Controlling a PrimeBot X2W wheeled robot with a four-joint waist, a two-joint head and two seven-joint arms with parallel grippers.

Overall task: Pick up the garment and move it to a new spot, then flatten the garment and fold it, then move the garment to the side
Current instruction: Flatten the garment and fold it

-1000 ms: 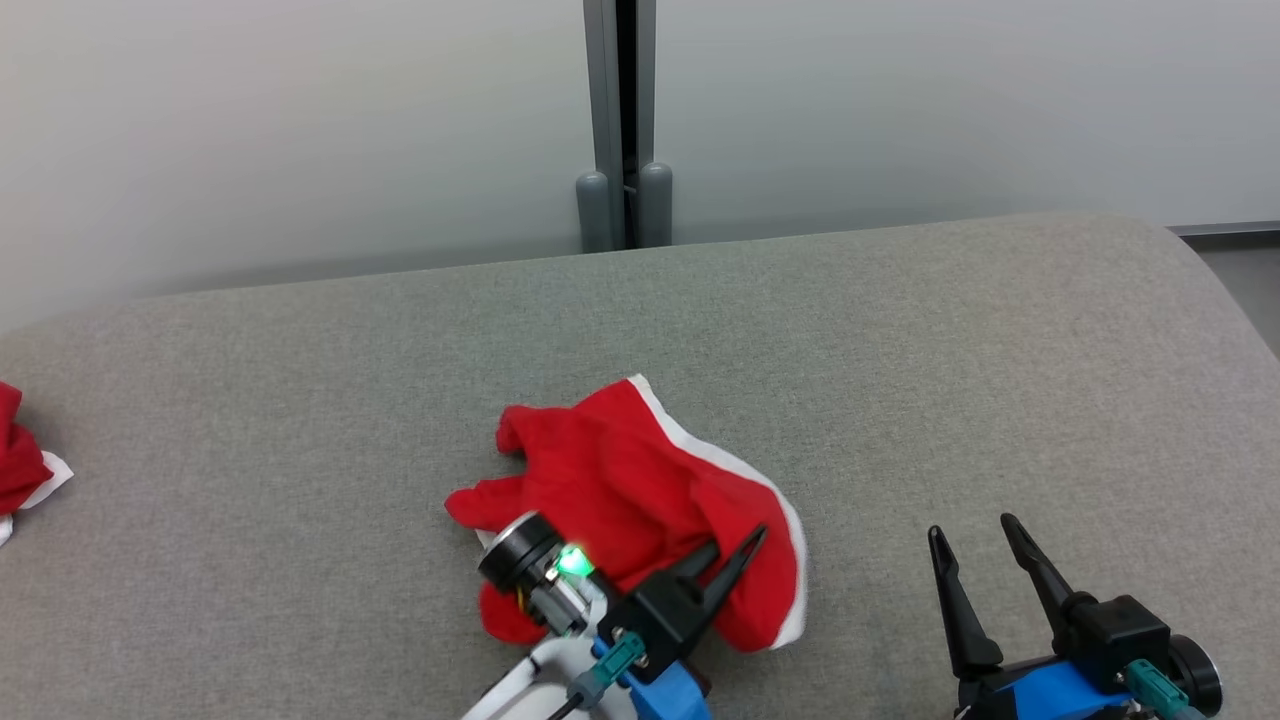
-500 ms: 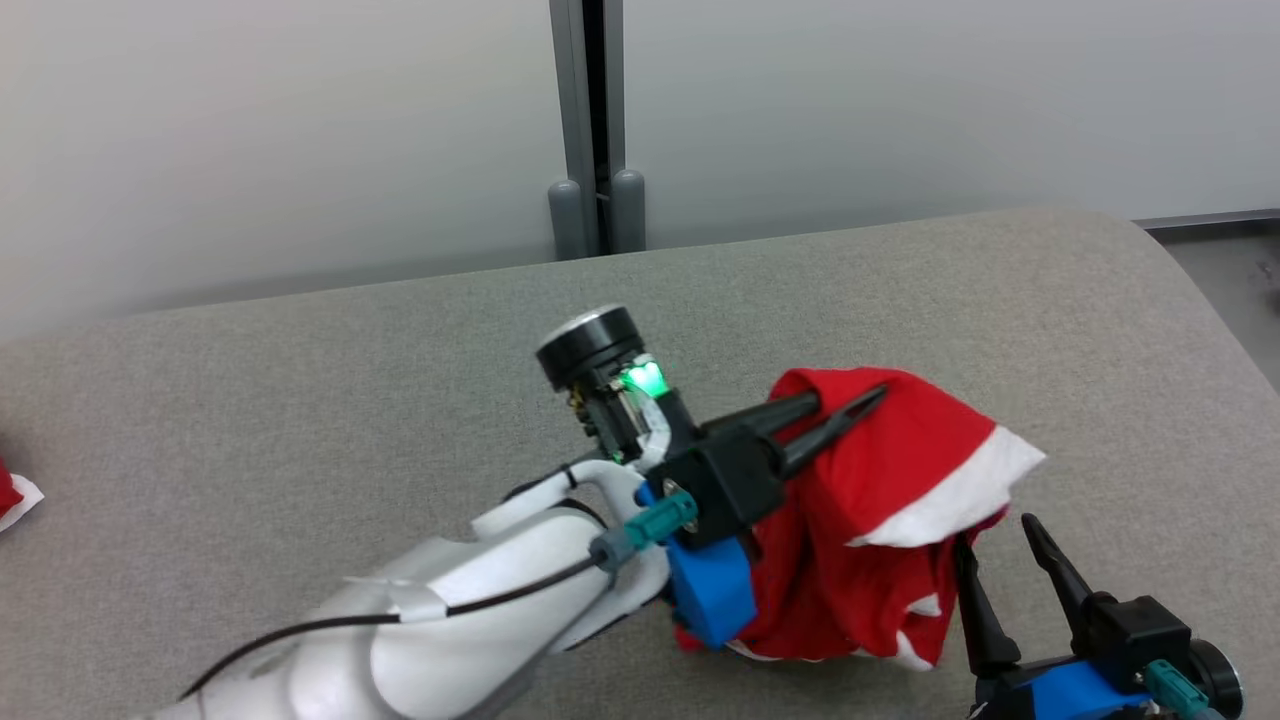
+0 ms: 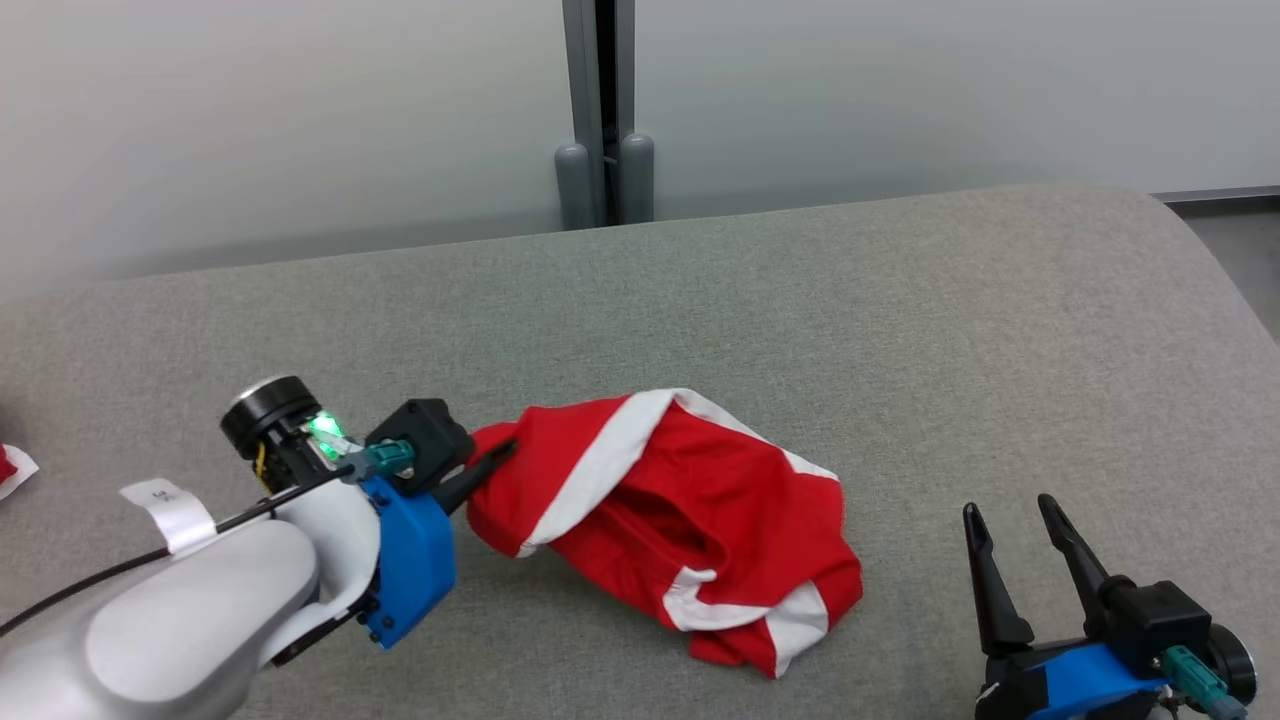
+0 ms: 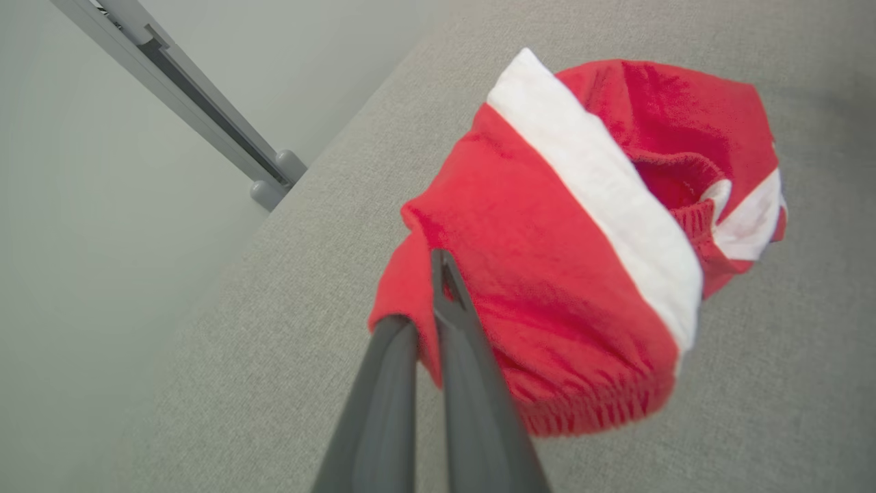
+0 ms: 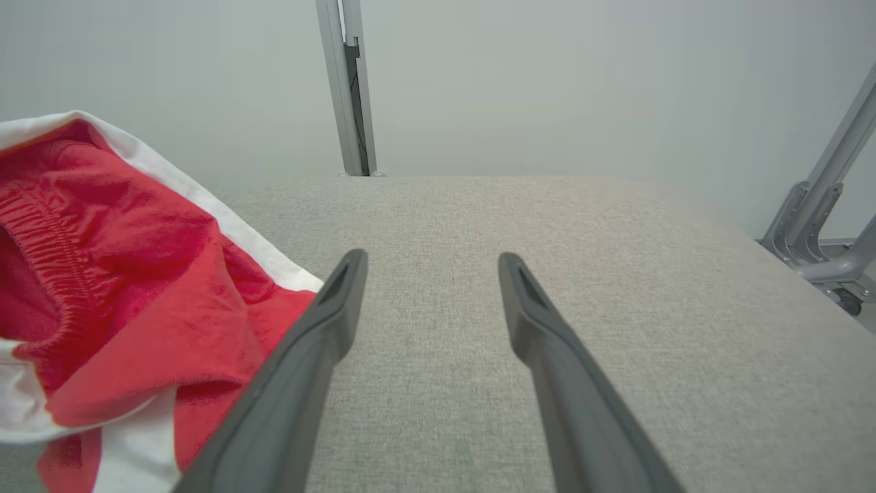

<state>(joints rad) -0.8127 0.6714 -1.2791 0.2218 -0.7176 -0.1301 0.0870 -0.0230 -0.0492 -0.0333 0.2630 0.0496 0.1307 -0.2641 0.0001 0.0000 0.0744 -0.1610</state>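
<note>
1. Red-and-white cloth garment [image 3: 680,510]: lying bunched on the grey fabric-covered surface [image 3: 900,330], near its middle.
2. Dark two-fingered left gripper [image 3: 495,458]: pinching the garment's left end.
3. Dark two-fingered right gripper [image 3: 1010,520]: sitting to the garment's right, apart from it.
4. Grey metal post [image 3: 603,110]: standing behind the surface's far edge.
5. Small red-and-white cloth scrap [image 3: 10,468]: lying at the far left.

left gripper [image 4: 422,291], one fingertip: hidden behind garment [image 4: 547,287] fold
red-white cloth [image 3: 8,468]: cut by left edge
right gripper [image 3: 1008,506] body: cut by bottom edge

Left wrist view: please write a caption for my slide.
Left end effector shut on the red-and-white garment, grey fabric surface behind.
</note>
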